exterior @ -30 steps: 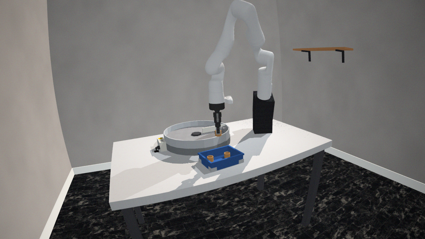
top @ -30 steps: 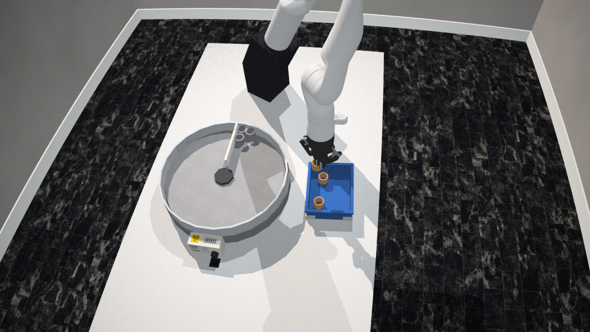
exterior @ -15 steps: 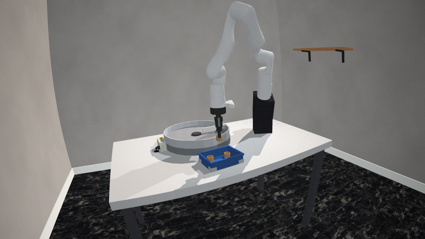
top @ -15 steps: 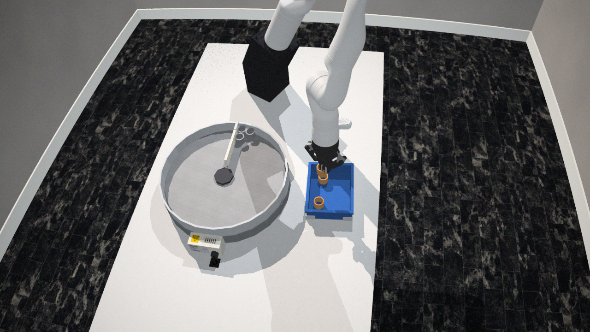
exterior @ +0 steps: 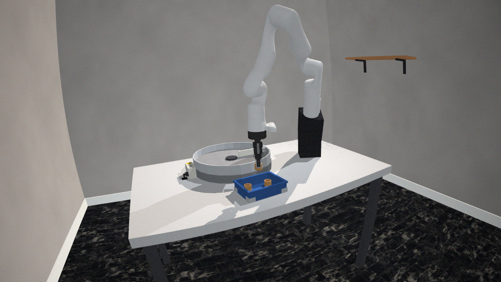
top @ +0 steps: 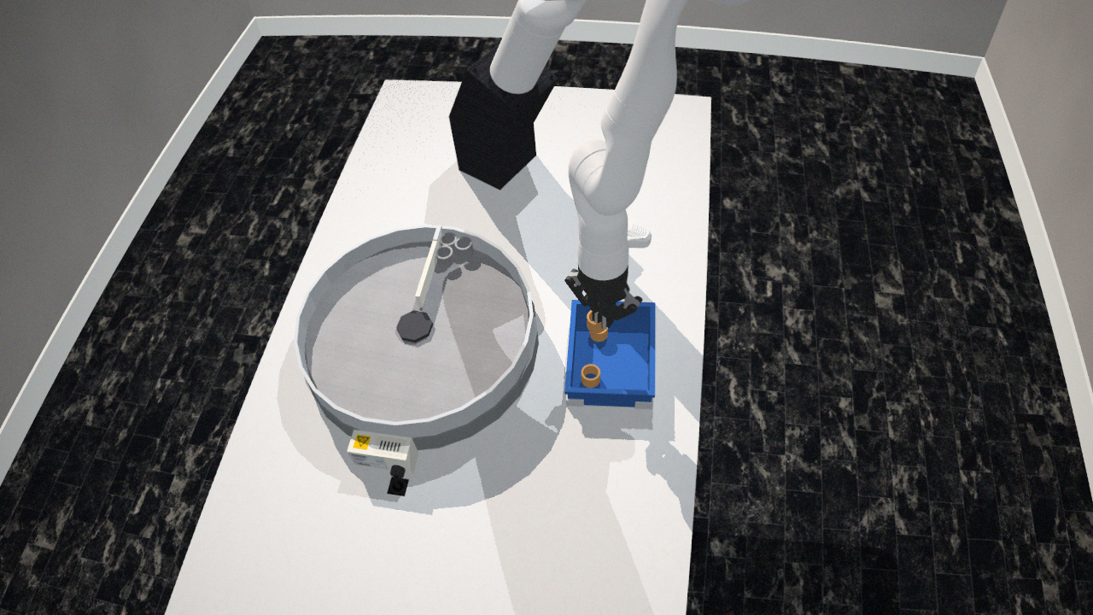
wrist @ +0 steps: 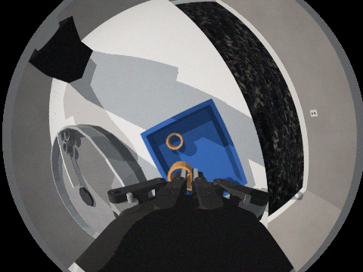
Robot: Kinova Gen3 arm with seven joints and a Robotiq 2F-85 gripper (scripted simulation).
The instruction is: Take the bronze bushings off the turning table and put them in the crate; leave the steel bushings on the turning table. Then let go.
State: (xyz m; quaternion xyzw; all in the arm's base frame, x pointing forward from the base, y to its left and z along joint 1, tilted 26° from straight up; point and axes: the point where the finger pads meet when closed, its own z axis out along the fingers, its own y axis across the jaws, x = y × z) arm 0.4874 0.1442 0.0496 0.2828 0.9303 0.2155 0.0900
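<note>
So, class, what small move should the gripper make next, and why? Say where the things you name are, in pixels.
Probably shift over bare crate floor before lowering: the gripper (top: pixel 601 321) (exterior: pixel 258 166) (wrist: pixel 189 174) grips a bronze bushing (exterior: pixel 258 167) above the blue crate (top: pixel 648 351) (exterior: pixel 260 194) (wrist: pixel 231 151), where two others stand, one almost beneath it from above.
</note>
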